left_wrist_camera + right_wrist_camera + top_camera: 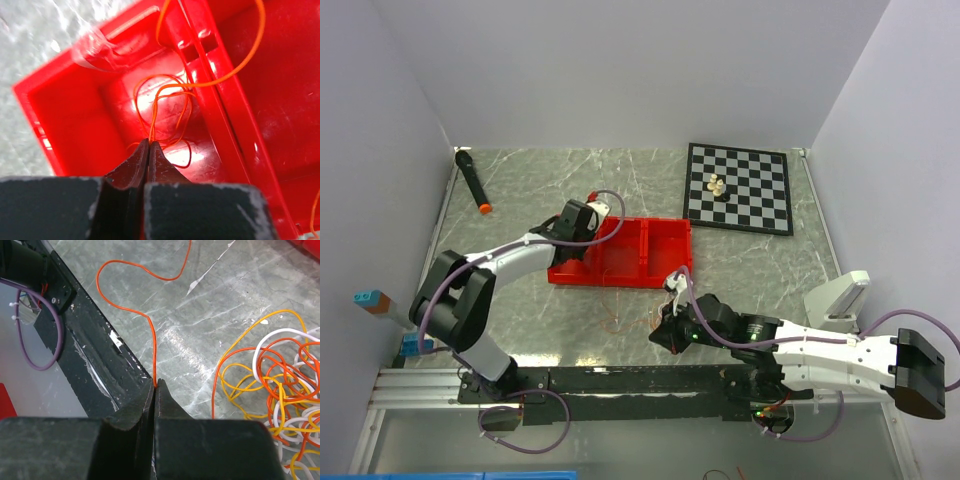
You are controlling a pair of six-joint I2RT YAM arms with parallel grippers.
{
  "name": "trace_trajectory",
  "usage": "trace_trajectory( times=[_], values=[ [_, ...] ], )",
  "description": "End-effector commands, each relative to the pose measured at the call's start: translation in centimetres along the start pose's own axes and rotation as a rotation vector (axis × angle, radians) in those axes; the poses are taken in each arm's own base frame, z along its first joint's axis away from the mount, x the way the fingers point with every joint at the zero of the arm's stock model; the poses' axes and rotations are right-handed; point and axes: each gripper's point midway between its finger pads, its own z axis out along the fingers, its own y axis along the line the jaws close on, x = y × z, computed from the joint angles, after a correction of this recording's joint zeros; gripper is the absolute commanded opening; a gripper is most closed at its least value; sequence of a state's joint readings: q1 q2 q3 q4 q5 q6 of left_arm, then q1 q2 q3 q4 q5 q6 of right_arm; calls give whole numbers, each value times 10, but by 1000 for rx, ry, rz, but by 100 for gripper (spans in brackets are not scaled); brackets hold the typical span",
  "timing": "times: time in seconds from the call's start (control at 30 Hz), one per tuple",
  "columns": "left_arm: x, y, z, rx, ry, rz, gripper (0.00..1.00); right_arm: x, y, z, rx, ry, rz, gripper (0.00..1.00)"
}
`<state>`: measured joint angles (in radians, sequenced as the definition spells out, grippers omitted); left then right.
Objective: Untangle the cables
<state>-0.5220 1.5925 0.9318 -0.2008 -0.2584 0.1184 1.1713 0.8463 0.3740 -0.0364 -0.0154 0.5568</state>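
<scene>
- At the centre of the top view, over the red tray's (665, 250) left compartment, the left jaws are closed on an orange cable (167, 90) looped inside.
- Lower centre, the right jaws pinch an orange strand (152, 340) just above the desk (200, 305).
- The tangle (282, 400) lies at the right-wrist view's lower right.

Overhead, the light is even and soft, with faint shadows. In the left wrist view the glossy red plastic bin (70, 115) glows oversaturated, with white glare at centre. In the right wrist view pale streaks shine on the grey marbled tabletop (215, 310), and the thin orange, yellow and white cables (285, 395) at right are sharp.
</scene>
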Motion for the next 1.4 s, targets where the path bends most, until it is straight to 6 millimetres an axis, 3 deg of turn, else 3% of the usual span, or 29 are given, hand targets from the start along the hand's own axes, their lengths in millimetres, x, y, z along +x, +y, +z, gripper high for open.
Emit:
trace_trajectory(
  times=[0.0,0.1,0.17,0.33,0.5,0.6,0.67,0.8,0.97,1.13,1.37],
  values=[
    [-10,-4,-1,59,-17,-84,10,-14,3,-3,-10,-55,13,0],
    [-19,2,-11,119,-38,-145,33,-13,2,-4,-9,-58,16,0],
    [-27,7,-23,161,-57,-176,42,-13,1,-4,-8,-59,19,0],
    [-55,14,-58,274,-122,-228,54,-14,-1,-4,-5,-64,20,0],
    [-94,10,-99,384,-225,-211,62,-14,-1,-2,-4,-60,19,0],
    [-112,1,-113,448,-279,-199,65,-14,-2,-1,-2,-55,18,0],
    [-120,-10,-110,458,-290,-176,66,-14,-2,-1,-1,-54,20,0],
    [-124,-29,-81,430,-240,-193,65,-17,0,0,-2,-55,19,0],
    [-124,-19,-40,294,-202,-242,63,-19,0,-2,-1,-67,25,0],
    [-120,-12,-26,197,-196,-253,58,-18,-1,-2,-1,-69,27,0],
    [-112,-24,-19,208,-178,-248,41,-15,-2,0,1,-50,23,0]
  ],
)
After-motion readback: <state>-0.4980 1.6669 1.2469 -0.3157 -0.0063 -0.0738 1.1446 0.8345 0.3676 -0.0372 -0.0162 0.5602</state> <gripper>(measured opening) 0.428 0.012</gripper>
